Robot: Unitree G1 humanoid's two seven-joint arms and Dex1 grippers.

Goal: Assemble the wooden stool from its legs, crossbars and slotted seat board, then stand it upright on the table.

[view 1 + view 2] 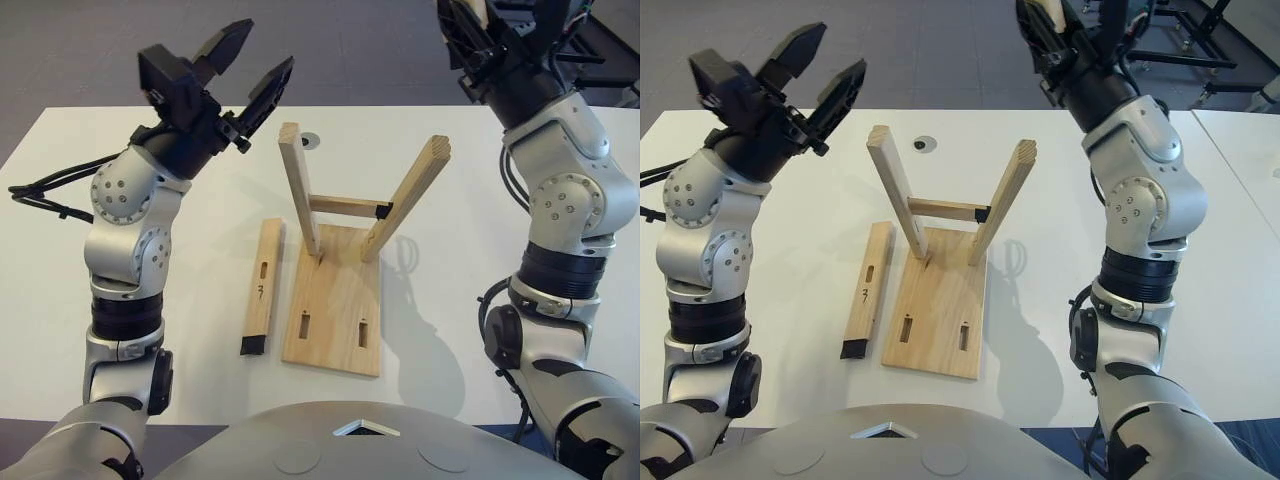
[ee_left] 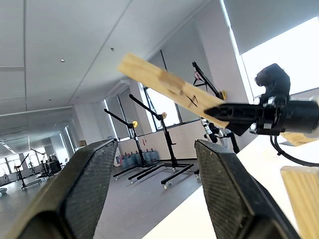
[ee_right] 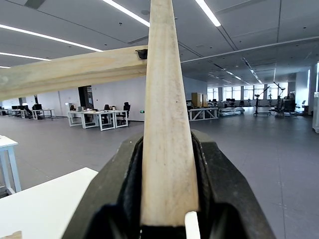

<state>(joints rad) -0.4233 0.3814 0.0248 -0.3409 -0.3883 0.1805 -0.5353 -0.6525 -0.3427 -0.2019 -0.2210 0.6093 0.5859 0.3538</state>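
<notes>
On the table (image 1: 200, 300), the slotted seat board (image 1: 335, 310) lies flat, with two legs (image 1: 298, 185) seated upright in its far slots and joined by a crossbar (image 1: 345, 207). A loose leg (image 1: 263, 285) is laid just beside its left edge. Another leg (image 3: 164, 74), with a crossbar attached, is clamped in the right gripper (image 3: 168, 149). The left gripper (image 1: 262, 50) is partly open and empty above the far left. The held leg is best lowered square over a free near slot and aligned before pressure is applied, with the board steadied by the left gripper.
</notes>
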